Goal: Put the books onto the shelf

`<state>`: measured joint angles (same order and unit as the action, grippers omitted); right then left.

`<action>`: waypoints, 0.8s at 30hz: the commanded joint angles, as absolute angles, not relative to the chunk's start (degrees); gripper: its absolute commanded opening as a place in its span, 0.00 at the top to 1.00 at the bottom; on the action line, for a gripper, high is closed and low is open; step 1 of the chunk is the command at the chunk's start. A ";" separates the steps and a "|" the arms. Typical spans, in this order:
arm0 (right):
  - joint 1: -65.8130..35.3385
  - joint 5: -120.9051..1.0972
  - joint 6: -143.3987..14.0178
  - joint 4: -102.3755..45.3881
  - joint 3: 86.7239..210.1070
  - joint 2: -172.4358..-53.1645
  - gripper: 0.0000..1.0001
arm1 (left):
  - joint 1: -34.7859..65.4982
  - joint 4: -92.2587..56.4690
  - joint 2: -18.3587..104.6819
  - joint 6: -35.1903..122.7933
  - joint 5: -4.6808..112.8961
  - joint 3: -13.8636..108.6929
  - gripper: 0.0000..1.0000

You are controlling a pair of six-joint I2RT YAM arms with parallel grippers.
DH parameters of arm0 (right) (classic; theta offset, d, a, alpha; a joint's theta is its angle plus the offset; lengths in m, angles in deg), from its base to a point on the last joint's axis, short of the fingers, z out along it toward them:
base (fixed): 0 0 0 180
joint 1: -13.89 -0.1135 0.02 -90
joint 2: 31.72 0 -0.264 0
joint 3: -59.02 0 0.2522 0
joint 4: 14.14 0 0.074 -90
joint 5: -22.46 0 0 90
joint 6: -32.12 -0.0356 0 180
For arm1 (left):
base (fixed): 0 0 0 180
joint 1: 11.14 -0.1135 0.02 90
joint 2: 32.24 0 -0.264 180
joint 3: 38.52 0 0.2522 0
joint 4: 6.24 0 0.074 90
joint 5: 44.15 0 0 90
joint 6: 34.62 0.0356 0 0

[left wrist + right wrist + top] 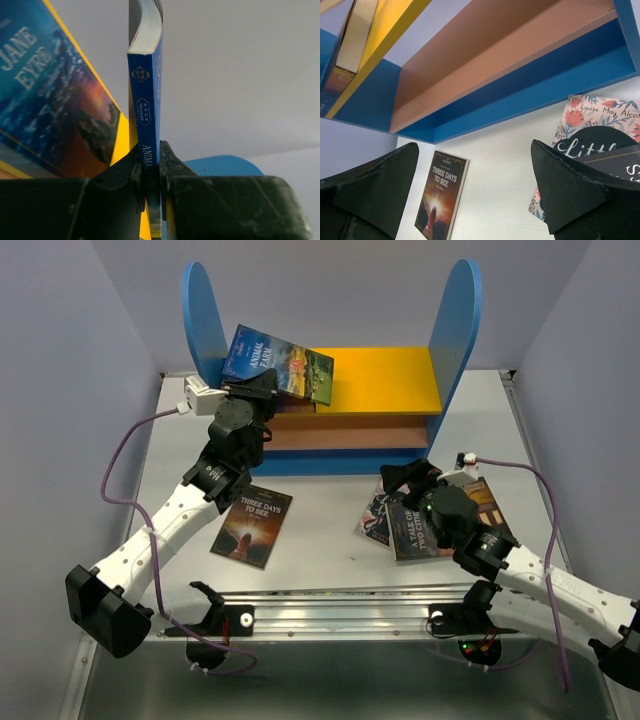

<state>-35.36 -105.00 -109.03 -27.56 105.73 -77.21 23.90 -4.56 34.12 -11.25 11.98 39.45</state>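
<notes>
My left pincer (152, 165) clamps the Animal Farm book (275, 362) by its spine over the yellow top board (385, 380), which lies open toward three o'clock, while my right pincer (474, 147) gapes above the tabletop (320, 530).

On the white table (330, 532) stands the shelf (385, 380), with the Three Days to See book (252, 525) lying flat before its left end and overlapping books (408, 536) before its right.

The right arm (470, 535) hides much of the book pile (400, 535); the Jane Eyre cover (45, 100) is cut off at left.
</notes>
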 commanded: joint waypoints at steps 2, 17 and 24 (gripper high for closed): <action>-35.59 -107.98 -108.50 -26.76 107.94 -75.58 0.00 | 24.36 -6.45 34.02 -20.46 3.67 42.66 1.00; -35.59 -107.54 -109.20 -26.76 108.82 -77.95 0.00 | 24.45 -26.32 39.30 -33.91 -5.22 49.95 1.00; -35.59 -107.18 -107.71 -26.76 109.96 -78.65 0.00 | 24.54 -31.16 41.32 -37.08 -5.65 52.41 1.00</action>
<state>-35.36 -105.17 -108.77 -27.69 107.00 -78.59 24.17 -29.82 41.84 -33.83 -1.35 48.74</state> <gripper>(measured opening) 0.995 0.218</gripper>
